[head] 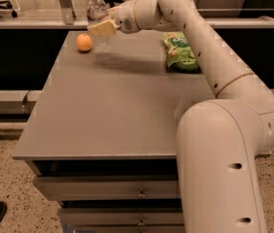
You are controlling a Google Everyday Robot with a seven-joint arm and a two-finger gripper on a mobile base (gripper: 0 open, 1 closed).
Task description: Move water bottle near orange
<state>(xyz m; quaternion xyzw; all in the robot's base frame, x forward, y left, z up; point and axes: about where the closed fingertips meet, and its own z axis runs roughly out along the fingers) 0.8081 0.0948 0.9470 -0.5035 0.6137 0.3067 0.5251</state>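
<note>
upper left of the frame: the gripper [103, 28] holds the water bottle [96, 8] by its middle, upright, just right of the orange [84, 42] at the far edge of the table [108, 115], a grip that should let it be set down standing beside the fruit

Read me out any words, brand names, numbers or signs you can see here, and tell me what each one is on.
Nothing can be read.
On the water bottle: a label band, its print too blurred to read.
On the green snack bag: pale lettering near its top, too blurred to read.
On the gripper, shut on the water bottle by the orange at the far side of the table: no text.
</note>
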